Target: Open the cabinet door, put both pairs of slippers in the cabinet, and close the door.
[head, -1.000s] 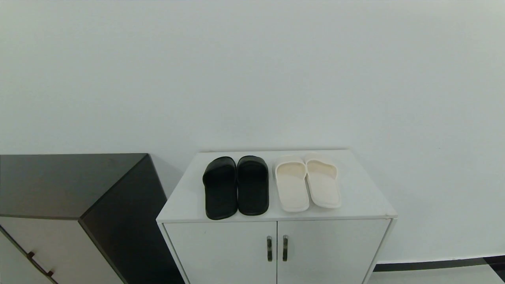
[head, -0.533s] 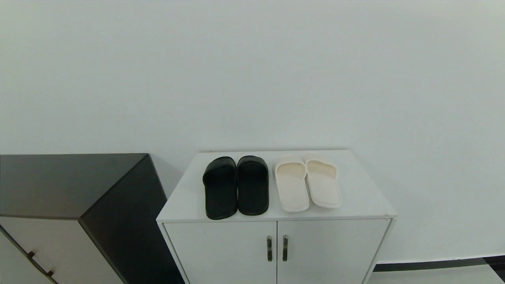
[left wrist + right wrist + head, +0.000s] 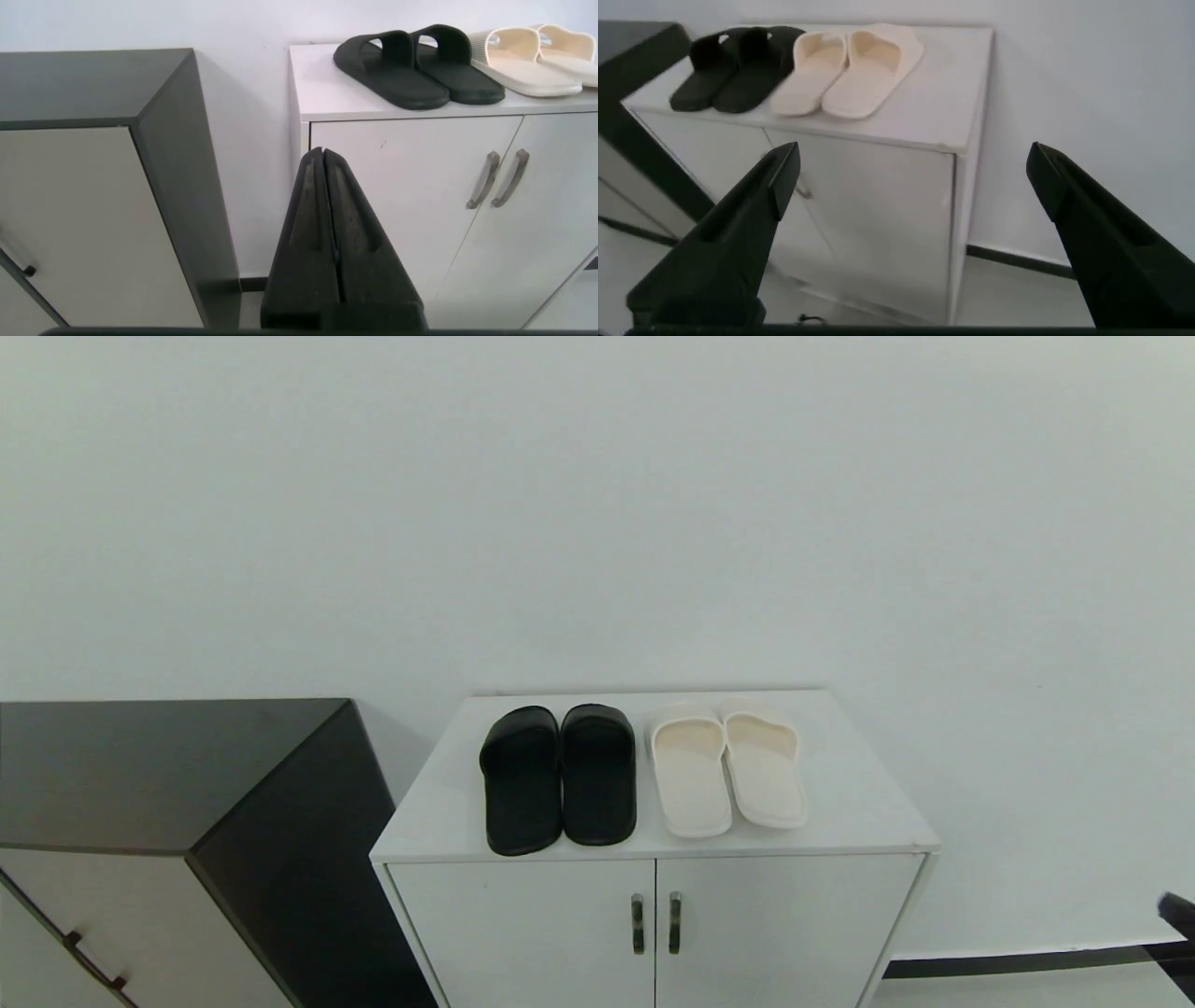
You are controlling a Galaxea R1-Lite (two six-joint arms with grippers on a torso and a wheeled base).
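Seeing black slippers (image 3: 558,777) beside cream slippers (image 3: 728,767) atop the shut cabinet (image 3: 523,933). Holding left gripper (image 3: 323,187) closed, right gripper (image 3: 913,154) spread wide open.

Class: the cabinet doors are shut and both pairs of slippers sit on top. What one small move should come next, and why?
Probably bring the open right gripper to the right-hand metal door handle of the white cabinet. Its doors are closed, the black slide slippers and cream slide slippers lie on top, and the left gripper is shut.
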